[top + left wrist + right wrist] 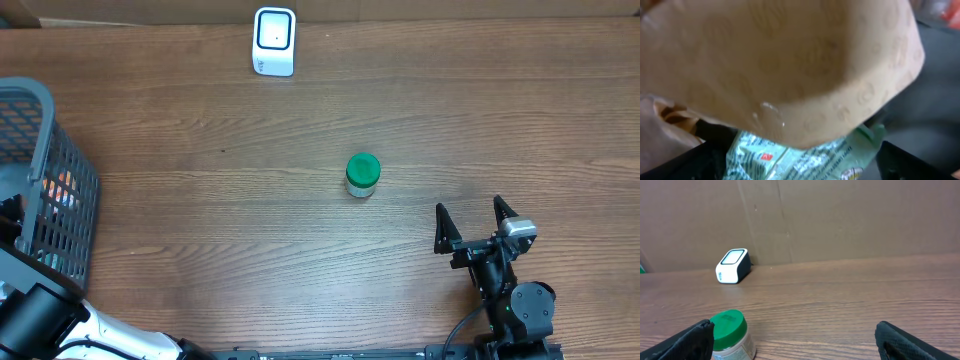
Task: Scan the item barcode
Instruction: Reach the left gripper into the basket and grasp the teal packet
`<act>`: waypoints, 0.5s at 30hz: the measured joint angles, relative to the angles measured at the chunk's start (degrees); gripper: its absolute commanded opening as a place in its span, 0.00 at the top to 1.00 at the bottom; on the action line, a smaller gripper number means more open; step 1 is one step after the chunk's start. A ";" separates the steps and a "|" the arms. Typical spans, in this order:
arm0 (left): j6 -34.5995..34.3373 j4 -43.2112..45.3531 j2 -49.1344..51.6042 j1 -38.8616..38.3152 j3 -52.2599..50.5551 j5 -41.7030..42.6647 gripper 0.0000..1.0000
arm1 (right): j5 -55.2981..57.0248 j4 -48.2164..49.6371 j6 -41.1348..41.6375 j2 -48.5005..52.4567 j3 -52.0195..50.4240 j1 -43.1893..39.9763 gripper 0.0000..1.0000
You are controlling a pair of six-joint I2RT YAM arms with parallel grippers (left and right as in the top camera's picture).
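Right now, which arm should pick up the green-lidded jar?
Right. Its open tool sits near the jar, facing it and the scanner. The left tool is over in the basket, among packets.

A wood-grain table stands against a brown cardboard wall.

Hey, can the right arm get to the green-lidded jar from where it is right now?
Probably yes. The right claw is open, and the jar stands upright ahead of it, off to its left. Only bare table lies between them; nothing crowds the jar.
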 measured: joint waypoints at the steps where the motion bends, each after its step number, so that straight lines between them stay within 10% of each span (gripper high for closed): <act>1: 0.26 0.46 0.00 0.00 -0.28 -0.11 0.21 | 0.02 0.02 -0.02 0.00 0.00 0.00 0.00; 10: 1.03 1.81 -0.04 0.00 -1.11 -0.57 0.65 | 0.02 0.00 0.00 0.00 0.00 0.00 0.00; 15: 1.18 1.73 -0.70 0.00 -1.09 -0.81 0.73 | 0.00 -0.02 0.02 0.00 0.00 0.00 0.00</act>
